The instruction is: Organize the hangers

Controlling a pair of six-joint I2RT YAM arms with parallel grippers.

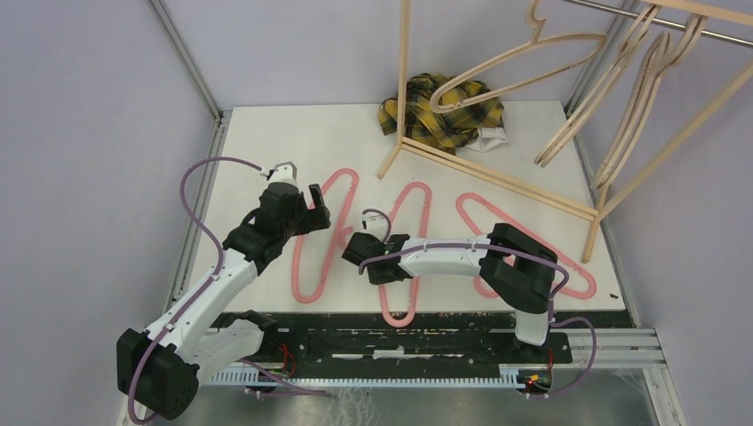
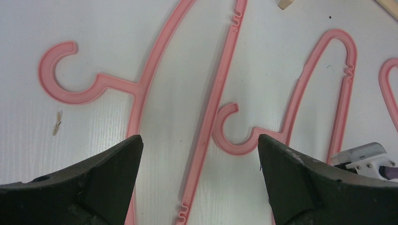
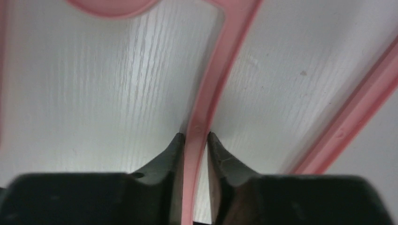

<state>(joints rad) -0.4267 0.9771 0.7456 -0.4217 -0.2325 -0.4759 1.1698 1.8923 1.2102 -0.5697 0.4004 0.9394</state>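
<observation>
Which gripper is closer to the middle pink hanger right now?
Right. The right gripper straddles one bar of the middle pink hanger, a finger on each side. The left gripper hangs wide open over the neighbouring left pink hanger.

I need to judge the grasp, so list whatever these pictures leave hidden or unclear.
Right wrist view: blur hides whether the right fingers actually pinch the middle pink hanger.
Top view: the right arm covers that hanger's middle and part of the right pink hanger.
Top view: the upper edge cuts off the leftmost wooden hanger's hook.
</observation>
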